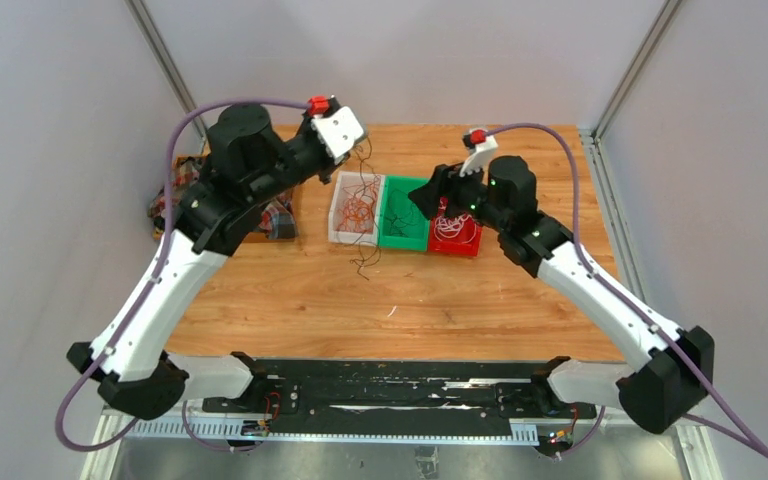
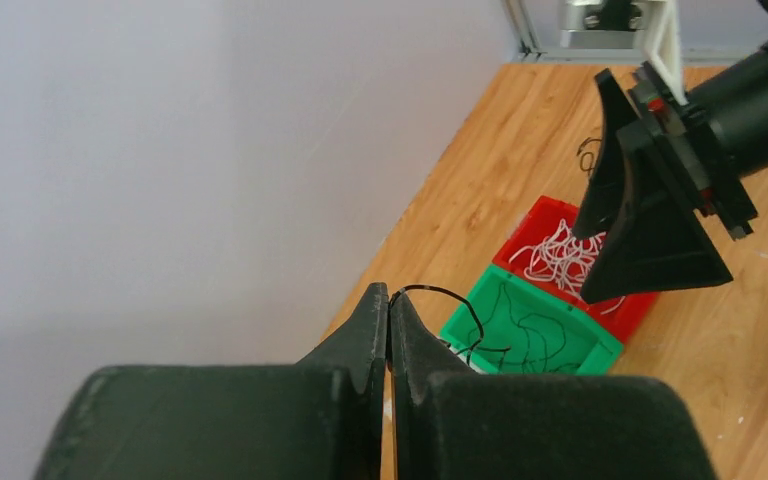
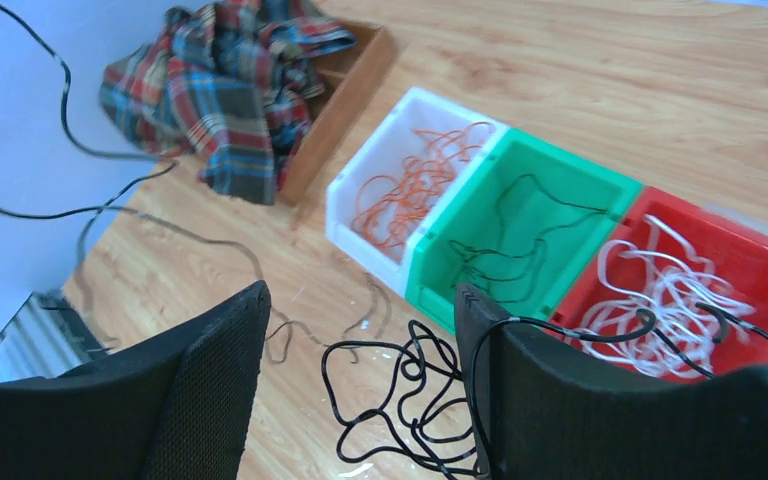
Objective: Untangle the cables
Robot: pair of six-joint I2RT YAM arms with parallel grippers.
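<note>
The left wrist camera shows the left gripper pressed fully closed, pinching a dark cable that arcs out of the tips to the right; its lower end drops out of sight behind the finger. From above, those fingertips are hard to make out, and the cable is only a faint thread hanging down to the wooden table. The right wrist camera shows the right gripper standing wide apart with nothing clamped between its fingers. A thin dark wire lies across the top edge of its right finger and runs on toward the red bin — whether it is caught there I cannot tell. This view shows a loose dark tangle on the table just near of the bins, partly cut off by the finger and the lower edge of the frame. Three bins sit touching in a row at the table's middle. The white bin on the left holds orange cables, the green bin holds a few dark cables, and the red bin on the right holds white cables. In the top view the right gripper covers part of the red bin. At the far left, a plaid cloth spills from a wooden box — from above, the left arm hides much of both.
</note>
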